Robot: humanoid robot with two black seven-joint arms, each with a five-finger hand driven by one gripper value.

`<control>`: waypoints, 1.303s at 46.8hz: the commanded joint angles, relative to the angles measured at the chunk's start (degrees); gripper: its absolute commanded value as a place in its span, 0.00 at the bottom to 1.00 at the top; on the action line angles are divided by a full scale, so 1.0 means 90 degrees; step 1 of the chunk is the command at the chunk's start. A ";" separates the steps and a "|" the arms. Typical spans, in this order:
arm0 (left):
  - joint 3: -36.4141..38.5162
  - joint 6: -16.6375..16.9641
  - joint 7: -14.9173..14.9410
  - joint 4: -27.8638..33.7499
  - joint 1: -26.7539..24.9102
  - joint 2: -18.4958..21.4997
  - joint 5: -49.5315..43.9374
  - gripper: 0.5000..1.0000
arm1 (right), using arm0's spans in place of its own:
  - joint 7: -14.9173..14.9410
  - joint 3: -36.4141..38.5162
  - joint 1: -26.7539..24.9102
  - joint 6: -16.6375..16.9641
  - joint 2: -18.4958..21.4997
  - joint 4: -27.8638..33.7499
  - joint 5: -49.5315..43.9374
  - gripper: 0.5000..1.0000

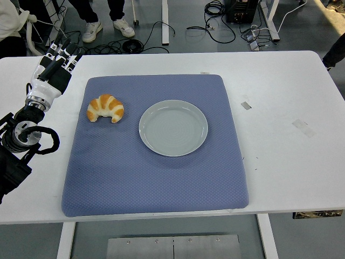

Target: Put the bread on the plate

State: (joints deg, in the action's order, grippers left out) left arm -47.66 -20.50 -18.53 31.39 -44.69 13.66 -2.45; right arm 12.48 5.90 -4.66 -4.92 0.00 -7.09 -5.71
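A golden croissant (105, 109) lies on the left part of the blue mat (156, 178), just left of an empty grey plate (173, 128) at the mat's middle. My left hand (58, 58) hovers over the white table's far left, up and to the left of the croissant and well apart from it. Its fingers (66, 49) are stretched out straight and hold nothing. The right arm does not show.
The white table (285, 108) extends wide on the right, with bits of tape (303, 127) on it. Cables and people's shoes show on the floor beyond the far edge. A person's sleeve shows at the top left corner.
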 commanded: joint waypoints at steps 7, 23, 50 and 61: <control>0.0032 -0.0007 -0.0002 -0.0001 0.0015 0.0015 0.0028 0.97 | 0.0000 0.0008 0.0000 0.0000 0.0000 -0.0004 0.0000 1.00; 0.0032 0.0003 -0.0002 0.0028 0.0034 0.0054 0.0028 0.97 | 0.0000 -0.0002 0.0000 0.0000 0.0000 -0.0004 0.0000 1.00; 0.0042 0.0100 -0.0002 0.0340 0.0093 0.0064 0.0165 0.97 | 0.0000 0.0008 0.0000 0.0000 0.0000 -0.0004 0.0000 1.00; 0.0188 0.0198 -0.0012 0.0350 0.0083 0.0103 0.0458 0.97 | 0.0000 -0.0002 0.0000 0.0000 0.0000 -0.0004 0.0000 1.00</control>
State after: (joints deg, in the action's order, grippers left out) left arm -46.15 -18.78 -18.61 34.47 -43.87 14.30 1.36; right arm 12.48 5.90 -4.66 -4.92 0.00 -7.10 -5.71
